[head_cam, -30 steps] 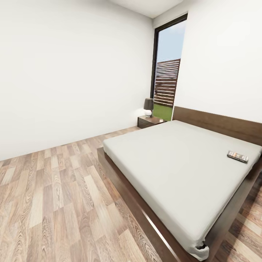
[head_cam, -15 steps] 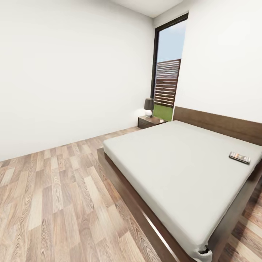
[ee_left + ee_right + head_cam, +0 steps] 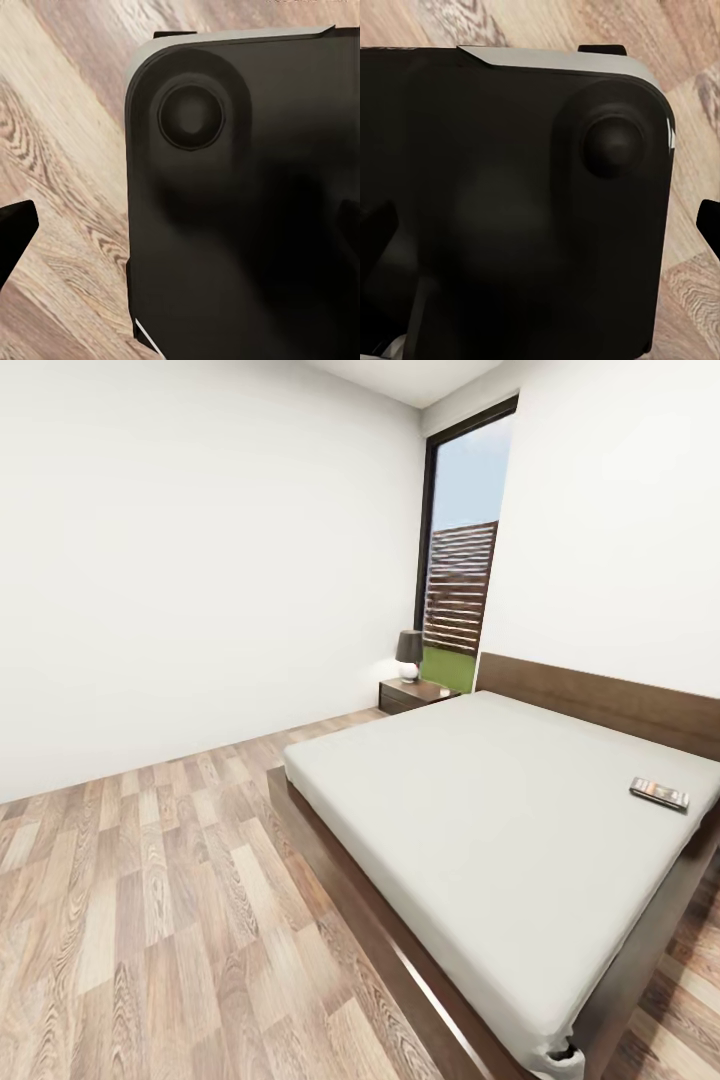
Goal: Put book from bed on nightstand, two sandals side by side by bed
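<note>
head view: book (image 3: 659, 793) lies flat on bed (image 3: 480, 810) at 3 o'clock, nightstand (image 3: 414, 694) at 1. wrist views: dark robot body (image 3: 247, 202) over plank floor (image 3: 67, 172); claw opening, book-to-claw relation: can't tell.

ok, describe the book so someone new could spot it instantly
Start at the bed, the big grey mattress on a dark wood frame. Look along its far side, short of the headboard. The book is the small flat pale-and-orange rectangle with a dark edge there, the sole object lying on the mattress.
</note>
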Robot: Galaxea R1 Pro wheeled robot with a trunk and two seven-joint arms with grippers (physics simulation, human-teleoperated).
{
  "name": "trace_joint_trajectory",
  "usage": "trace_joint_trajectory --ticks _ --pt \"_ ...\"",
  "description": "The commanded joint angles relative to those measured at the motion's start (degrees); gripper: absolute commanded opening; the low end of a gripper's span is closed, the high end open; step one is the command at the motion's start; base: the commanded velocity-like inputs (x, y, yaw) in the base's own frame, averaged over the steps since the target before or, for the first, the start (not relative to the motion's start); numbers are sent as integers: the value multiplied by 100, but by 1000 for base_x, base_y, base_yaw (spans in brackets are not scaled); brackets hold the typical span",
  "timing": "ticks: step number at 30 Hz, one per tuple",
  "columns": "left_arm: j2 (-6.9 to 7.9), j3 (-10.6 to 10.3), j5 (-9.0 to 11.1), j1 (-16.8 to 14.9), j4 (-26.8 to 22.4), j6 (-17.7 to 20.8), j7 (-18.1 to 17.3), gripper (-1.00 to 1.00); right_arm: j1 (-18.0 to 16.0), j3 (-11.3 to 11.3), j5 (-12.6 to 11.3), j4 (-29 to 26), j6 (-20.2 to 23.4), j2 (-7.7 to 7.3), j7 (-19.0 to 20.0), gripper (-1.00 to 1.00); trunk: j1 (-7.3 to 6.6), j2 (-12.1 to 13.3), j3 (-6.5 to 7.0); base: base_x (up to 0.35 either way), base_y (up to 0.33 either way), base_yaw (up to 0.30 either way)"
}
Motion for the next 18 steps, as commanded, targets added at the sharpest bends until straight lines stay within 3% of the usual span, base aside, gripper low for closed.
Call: trace_joint_trajectory --ticks 1,18 --pt "0 0 3 3 -9 -28 6 100 -1 0 -1 -3 -1 0 -7 100 0 -2 -4 4 2 0" --pt "1 1 3 -19 -22 -288 18 100 2 -4 -1 -3 -1 -6 -5 100 0 -2 -4 1 1 0"
